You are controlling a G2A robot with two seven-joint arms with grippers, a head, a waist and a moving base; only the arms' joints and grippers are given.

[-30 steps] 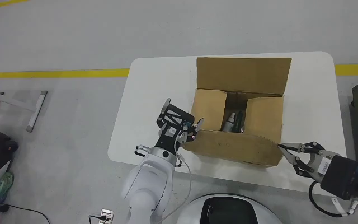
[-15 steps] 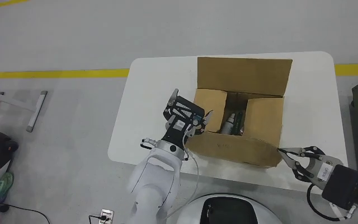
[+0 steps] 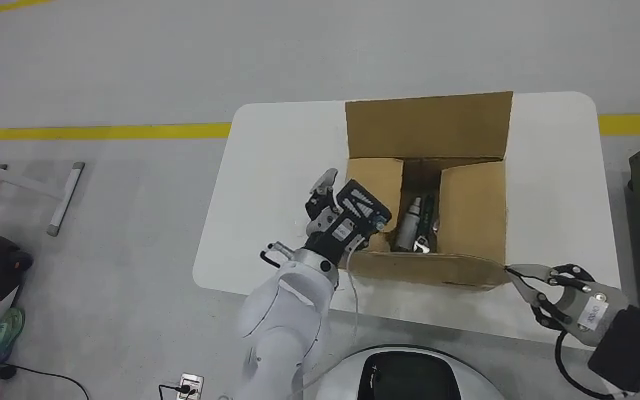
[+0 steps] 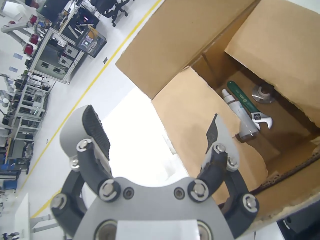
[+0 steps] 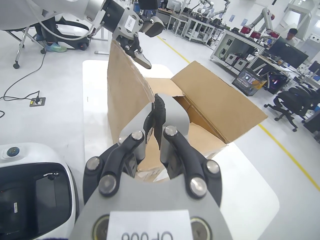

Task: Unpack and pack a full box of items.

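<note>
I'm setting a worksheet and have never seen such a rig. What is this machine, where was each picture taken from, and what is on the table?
It is a two-armed robot at a white table. One picture looks down from above the arms; the other two come from a camera on each wrist. An open cardboard box stands on the table, with a wrench, a white tube and a round metal fitting inside. The left end effector is open at a side flap. The right end effector, fingers together, is pinching the corner of the box's front flap. The left one doesn't seem to hold anything.
</note>
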